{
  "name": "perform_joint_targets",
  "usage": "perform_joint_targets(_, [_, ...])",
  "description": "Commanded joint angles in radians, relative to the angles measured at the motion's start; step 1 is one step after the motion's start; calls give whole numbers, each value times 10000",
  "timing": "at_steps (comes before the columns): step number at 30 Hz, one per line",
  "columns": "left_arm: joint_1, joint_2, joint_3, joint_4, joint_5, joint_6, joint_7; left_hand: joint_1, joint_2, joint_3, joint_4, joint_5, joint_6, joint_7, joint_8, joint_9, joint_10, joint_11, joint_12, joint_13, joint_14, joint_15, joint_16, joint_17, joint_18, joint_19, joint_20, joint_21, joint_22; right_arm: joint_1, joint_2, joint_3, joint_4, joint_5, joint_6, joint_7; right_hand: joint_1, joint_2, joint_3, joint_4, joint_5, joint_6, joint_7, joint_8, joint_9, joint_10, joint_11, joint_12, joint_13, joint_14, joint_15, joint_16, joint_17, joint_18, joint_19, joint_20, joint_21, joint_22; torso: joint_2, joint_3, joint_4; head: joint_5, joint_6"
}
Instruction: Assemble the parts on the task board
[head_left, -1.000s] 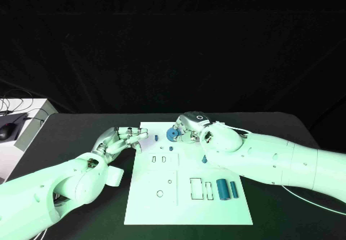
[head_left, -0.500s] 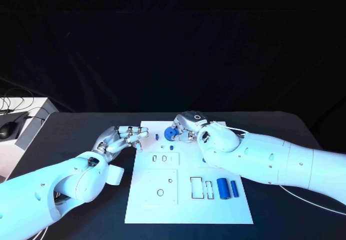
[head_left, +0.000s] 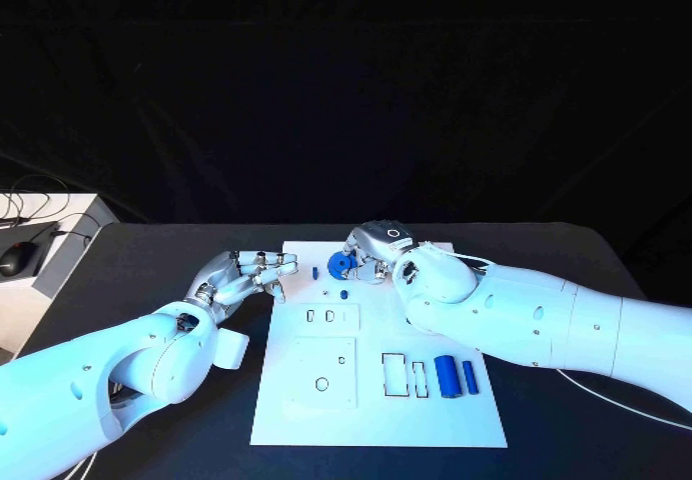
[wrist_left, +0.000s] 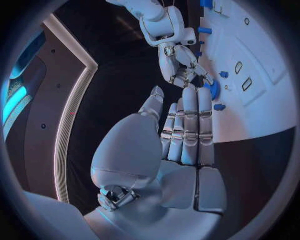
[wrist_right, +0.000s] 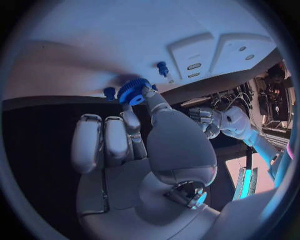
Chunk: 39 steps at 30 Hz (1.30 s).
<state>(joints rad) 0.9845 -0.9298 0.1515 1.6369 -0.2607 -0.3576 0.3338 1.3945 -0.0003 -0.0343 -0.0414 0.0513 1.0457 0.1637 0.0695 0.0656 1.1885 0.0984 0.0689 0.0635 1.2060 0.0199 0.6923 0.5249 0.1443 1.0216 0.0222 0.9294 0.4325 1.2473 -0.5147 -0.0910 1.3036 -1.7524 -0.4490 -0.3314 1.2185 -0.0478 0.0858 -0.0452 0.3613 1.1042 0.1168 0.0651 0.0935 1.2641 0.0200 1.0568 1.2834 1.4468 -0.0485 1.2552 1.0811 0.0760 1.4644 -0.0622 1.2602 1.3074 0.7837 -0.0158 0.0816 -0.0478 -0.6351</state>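
Observation:
The white task board (head_left: 378, 400) lies in the middle of the table. My right hand (head_left: 378, 250) hovers over its far end and pinches a blue gear (head_left: 342, 264) between thumb and fingers; the right wrist view shows the gear (wrist_right: 132, 91) at the fingertips, just above the board. Two small blue pegs (head_left: 315, 272) (head_left: 346, 294) stand in the board near the gear. My left hand (head_left: 253, 275) sits at the board's left edge with its fingers (wrist_left: 189, 120) straight and together, holding nothing. Two blue cylinders (head_left: 444, 375) (head_left: 467, 376) lie on the board's right side.
Several rectangular and oval slots (head_left: 392, 372) are cut in the board's middle and near part. A white box (head_left: 43, 260) with cables and a mouse stands off the table's left end. Bare black table (head_left: 159, 260) surrounds the board.
My right hand has crept slightly to the left with the gear still pinched. The left hand has stayed put.

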Motion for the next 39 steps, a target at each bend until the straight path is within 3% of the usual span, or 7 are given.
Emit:
perform_joint_targets(1, [-3,-4,9,30,20,204,73,-32,38,-8,-75,-15,-31,-13,-6,6,2,18,7,-11,-32,39,-54,-4,116,-49,26,34,-5,-10,2,0,-55,-237,-55,-146,12,-103,0,35,29,-41,42,21,8,-32,-21,-44,-13,8,-32,-32,8,-108,550,-20,-24,1814,-4,3,-4,12,-24])
perform_joint_targets(16, [-3,0,11,11,20,233,44,-32,38,-8,-75,-15,-31,-13,-6,6,2,18,7,-11,-32,39,-54,-4,116,-49,26,34,-5,-17,-47,0,-61,-396,-137,-171,15,-135,1,48,36,-42,41,25,7,-27,-21,-61,-23,8,-31,-48,16,-108,554,-16,-17,1817,-13,4,-11,32,-47])
perform_joint_targets(27, [-3,-9,11,8,20,228,42,-32,38,-8,-75,-15,-31,-13,-6,6,2,18,7,-11,-32,39,-54,-4,116,-49,26,34,-5,-18,-81,-1,-126,-195,157,-41,-11,-380,-31,366,-50,-409,162,4,-54,-191,70,-258,-170,3,41,-77,54,-86,542,54,-65,1810,-5,1,-19,8,-47])
perform_joint_targets(39, [-3,3,11,-16,20,225,44,-32,38,-8,-75,-15,-31,-13,-6,6,2,18,7,-11,-32,39,-54,-4,116,-49,26,34,-5,-18,-149,-1,-61,-107,232,26,-21,-382,-24,468,-37,-323,135,9,-31,-174,55,-238,-188,9,27,-85,64,-85,543,48,-68,1809,-11,9,-7,15,-81])
